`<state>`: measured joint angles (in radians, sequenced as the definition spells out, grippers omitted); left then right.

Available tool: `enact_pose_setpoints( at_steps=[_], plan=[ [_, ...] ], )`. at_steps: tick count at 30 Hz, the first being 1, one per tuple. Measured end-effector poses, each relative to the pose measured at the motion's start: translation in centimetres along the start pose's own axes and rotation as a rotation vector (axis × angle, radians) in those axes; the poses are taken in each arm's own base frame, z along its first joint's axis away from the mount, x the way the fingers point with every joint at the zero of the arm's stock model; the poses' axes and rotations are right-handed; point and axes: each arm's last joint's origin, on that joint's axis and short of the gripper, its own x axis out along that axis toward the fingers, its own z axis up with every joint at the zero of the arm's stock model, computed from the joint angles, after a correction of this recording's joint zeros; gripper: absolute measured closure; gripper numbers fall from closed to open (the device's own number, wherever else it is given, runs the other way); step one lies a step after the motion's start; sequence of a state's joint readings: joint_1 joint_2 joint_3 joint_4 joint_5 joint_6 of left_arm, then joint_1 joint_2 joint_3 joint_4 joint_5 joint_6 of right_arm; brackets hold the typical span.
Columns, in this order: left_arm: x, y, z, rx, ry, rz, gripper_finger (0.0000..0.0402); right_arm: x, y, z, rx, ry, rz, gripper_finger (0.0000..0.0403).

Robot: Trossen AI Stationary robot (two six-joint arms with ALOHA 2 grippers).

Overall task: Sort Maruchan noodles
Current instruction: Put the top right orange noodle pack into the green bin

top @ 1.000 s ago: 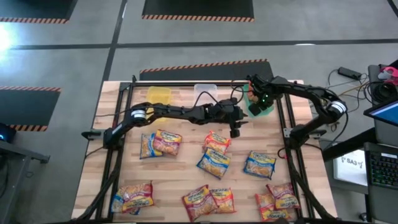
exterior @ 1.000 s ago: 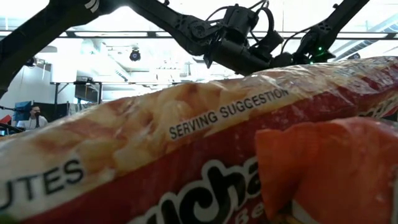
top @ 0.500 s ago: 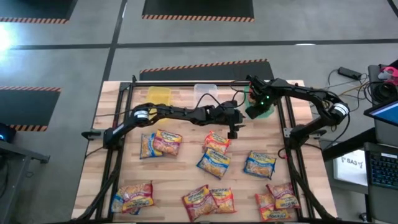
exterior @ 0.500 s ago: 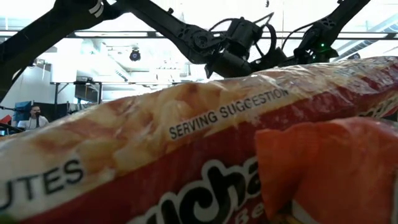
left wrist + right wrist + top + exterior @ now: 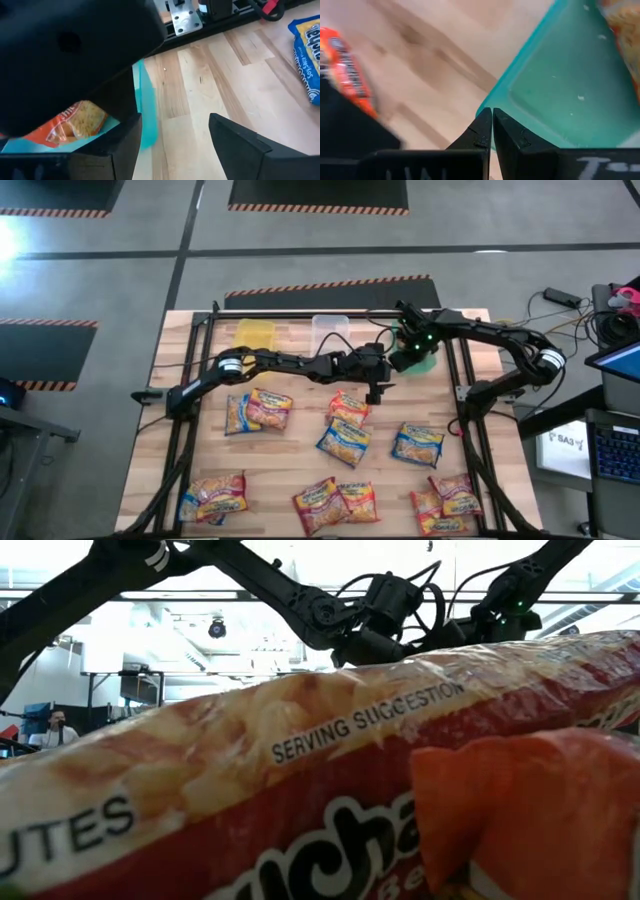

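Tabletop of pale, planked butcher-block wood (image 5: 300, 450), rectangular, framed by dark metal rails. Two slim dark jointed arms reaching inward from either side toward the far middle.

Along the far edge, three shallow rectangular plastic bins: yellow bin (image 5: 255, 332), clear bin (image 5: 329, 328), and green translucent bin (image 5: 423, 360) with smooth walls and rounded corners, tilted, one corner pinched by the right gripper (image 5: 491, 131), fingers pressed fully together on the thin rim. Inside that bin, one orange packet (image 5: 75, 122), crinkled and glossy, seen past the left wrist.

Scattered over the near and middle wood, flat glossy rectangular Maruchan noodle packets (image 5: 345, 442) in blue-and-yellow, red/pink and orange film, some overlapping in pairs; one red packet (image 5: 300, 800) lying right against the low camera, printed noodle texture and black lettering filling that view.

Left gripper (image 5: 172, 137), matte black, angular fingers (image 5: 240, 142) parted partway, nothing between them, bare wood showing through the gap, hanging above the table just beside the green bin's wall.
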<state>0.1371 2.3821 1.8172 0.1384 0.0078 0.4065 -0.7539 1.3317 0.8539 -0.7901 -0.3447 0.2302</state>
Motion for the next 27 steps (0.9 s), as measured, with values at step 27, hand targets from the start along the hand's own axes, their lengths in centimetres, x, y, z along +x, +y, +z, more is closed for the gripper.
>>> enact_pose_setpoints(
  at_steps=[27],
  plan=[
    [0.0, 2.0, -0.3, 0.058, -0.041, 0.056, 0.0187, -4.9, 1.6, 0.8, -0.143, -0.093, -0.380, 0.0394]
  ],
)
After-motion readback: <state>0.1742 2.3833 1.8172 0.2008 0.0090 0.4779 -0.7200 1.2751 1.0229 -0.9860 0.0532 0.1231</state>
